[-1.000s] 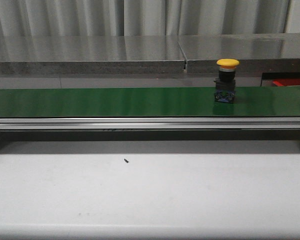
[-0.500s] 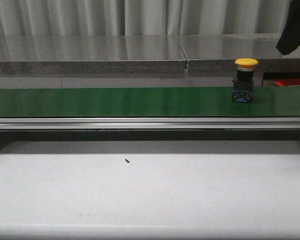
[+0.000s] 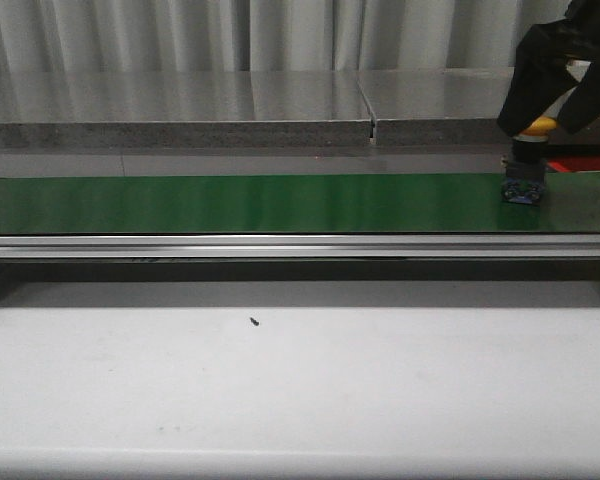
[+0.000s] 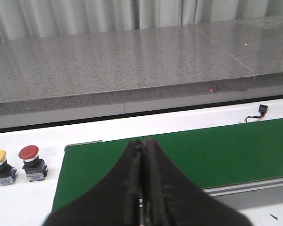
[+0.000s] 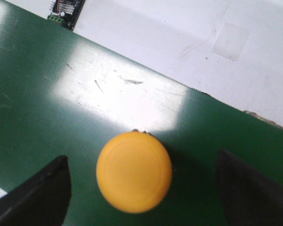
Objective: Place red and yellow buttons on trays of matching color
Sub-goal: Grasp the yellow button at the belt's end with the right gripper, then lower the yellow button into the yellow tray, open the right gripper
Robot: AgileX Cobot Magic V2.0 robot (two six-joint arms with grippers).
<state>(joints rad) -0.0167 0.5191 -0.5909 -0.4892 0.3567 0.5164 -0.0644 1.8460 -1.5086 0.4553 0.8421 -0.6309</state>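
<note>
A yellow button [image 3: 532, 128] on a black and blue base stands on the green belt [image 3: 260, 203] at the far right. My right gripper [image 3: 558, 100] is open and hangs right over it, hiding most of its cap. In the right wrist view the yellow cap [image 5: 134, 171] sits between my two spread fingers [image 5: 42, 193], apart from both. My left gripper [image 4: 142, 143] is shut and empty above the belt's end [image 4: 217, 150]. A second yellow button [image 4: 0, 162] and a red button [image 4: 31, 158] stand on the white surface beside that end.
A red tray [image 3: 585, 163] shows partly behind the belt at the far right. A grey stone ledge [image 3: 180, 110] runs behind the belt. A small dark speck [image 3: 253, 321] lies on the white table in front. A circuit board [image 5: 65, 10] lies past the belt edge.
The yellow button has travelled right along the belt. My right gripper has come down from the upper right and now hangs over the button.
</note>
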